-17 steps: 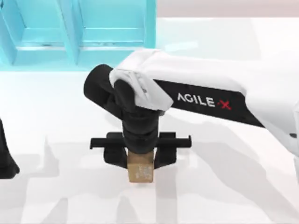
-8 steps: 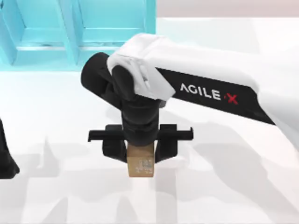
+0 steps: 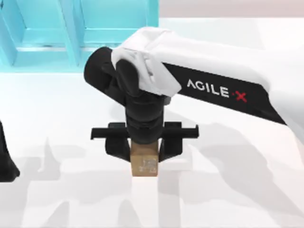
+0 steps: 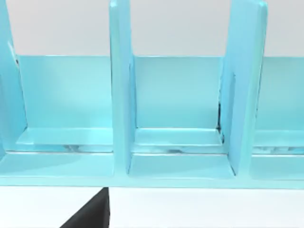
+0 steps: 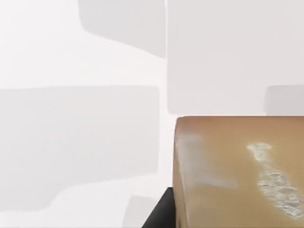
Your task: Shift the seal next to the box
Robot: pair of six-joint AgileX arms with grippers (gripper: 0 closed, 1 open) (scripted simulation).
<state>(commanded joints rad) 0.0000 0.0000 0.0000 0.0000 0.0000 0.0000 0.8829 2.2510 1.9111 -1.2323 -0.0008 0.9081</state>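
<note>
The seal (image 3: 144,165), a small tan wooden block with white speckles on one face, is near the middle of the table. My right gripper (image 3: 144,155) comes down on it from above, its black fingers (image 3: 118,149) pressed against both sides, shut on it. Up close in the right wrist view, the seal (image 5: 237,171) has a dark finger (image 5: 159,213) beside it. The box (image 3: 80,33), a cyan shelf-like case with upright dividers, stands at the back left, well apart from the seal. My left arm (image 3: 5,161) is parked at the table's left edge.
The left wrist view looks straight into the box's cyan compartments (image 4: 175,95), with a dark part (image 4: 90,216) at its lower edge. White tabletop (image 3: 57,114) lies between the seal and the box. The right arm's white link (image 3: 213,80) spans the right half of the table.
The right gripper and the seal held in it have shifted slightly toward the back of the table. The left arm has not moved.
</note>
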